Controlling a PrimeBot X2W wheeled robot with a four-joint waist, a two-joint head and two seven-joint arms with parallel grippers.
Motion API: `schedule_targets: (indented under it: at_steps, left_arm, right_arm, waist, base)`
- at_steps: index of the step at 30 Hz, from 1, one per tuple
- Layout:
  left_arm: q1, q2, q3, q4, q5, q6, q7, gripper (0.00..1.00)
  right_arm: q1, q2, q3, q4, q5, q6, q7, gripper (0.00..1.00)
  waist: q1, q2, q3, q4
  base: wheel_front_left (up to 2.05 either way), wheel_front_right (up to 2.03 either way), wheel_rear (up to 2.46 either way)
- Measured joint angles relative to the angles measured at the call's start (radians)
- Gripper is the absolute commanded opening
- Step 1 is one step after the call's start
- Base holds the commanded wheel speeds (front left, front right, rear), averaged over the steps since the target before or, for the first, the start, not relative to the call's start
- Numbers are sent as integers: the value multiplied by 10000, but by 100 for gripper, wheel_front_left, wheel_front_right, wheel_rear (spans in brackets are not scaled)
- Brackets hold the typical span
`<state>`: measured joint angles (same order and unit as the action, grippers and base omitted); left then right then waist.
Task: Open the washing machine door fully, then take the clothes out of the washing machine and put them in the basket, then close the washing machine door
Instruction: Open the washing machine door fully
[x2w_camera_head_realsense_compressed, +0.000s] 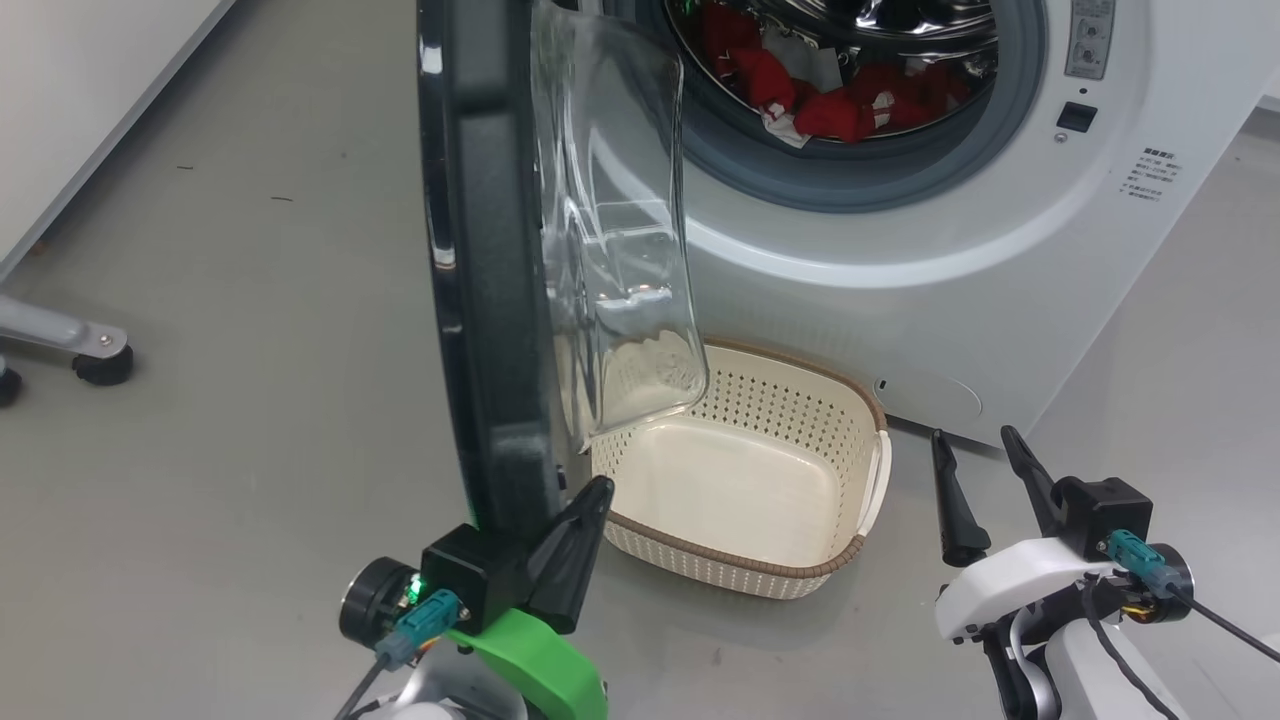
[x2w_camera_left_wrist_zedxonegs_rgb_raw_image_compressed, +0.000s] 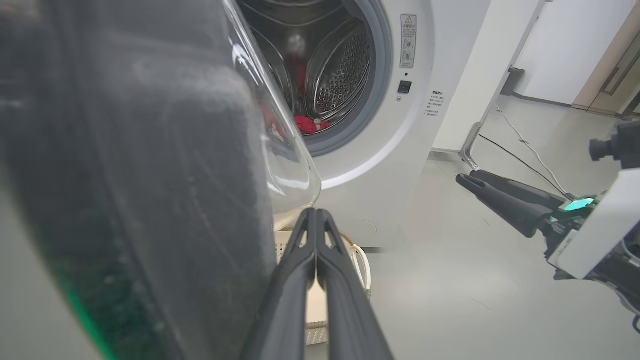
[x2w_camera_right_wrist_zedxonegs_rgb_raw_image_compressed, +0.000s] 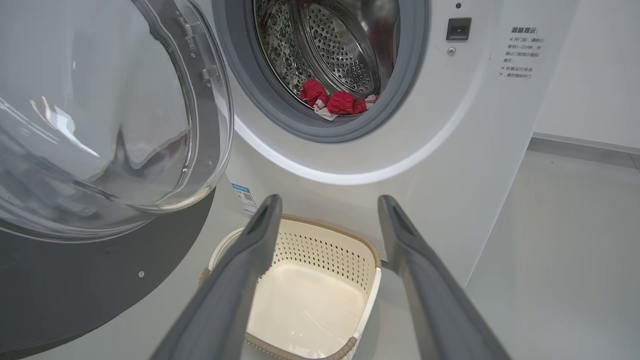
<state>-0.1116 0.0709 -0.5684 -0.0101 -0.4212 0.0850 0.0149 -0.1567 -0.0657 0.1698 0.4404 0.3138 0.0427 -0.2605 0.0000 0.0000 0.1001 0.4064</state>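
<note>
Nearest us, just left of the basket (x2w_camera_head_realsense_compressed: 790, 400), our left jaws are pressed shut on nothing, lying at the lower rim of the washing machine door (x2w_camera_head_realsense_compressed: 480, 300); we cannot tell whether they touch it. Right of the basket, our right jaws stand wide open and empty. The door's glass bowl overhangs the basket's left rear corner. Behind the basket, the washing machine (x2w_camera_head_realsense_compressed: 900, 300) holds the clothes (x2w_camera_head_realsense_compressed: 840, 105). We judge the shut jaws could slip off the glossy rim, leaving the door where lifted clothes would snag.
</note>
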Motion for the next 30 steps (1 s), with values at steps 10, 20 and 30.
schedule_targets:
  at_steps: [10, 20, 30]
  left_arm:
    - [0, 35, 895, 176, 0, 157, -305, 0]
    - [0, 180, 2136, 405, -8, 242, -617, 0]
    - [-1, 378, 3404, 723, -33, 259, -995, 0]
  right_arm:
    - [-234, 10, -40, -213, -176, 82, 0, 100]
    - [-250, 31, 75, -646, -456, 146, -2, 100]
    - [-246, 48, 341, -846, -658, 211, -2, 100]
  waist:
    - [0, 0, 19, 119]
    - [0, 0, -24, 143]
    - [0, 0, -33, 77]
  base:
    - [0, 0, 0]
    - [0, 0, 0]
    - [0, 0, 0]
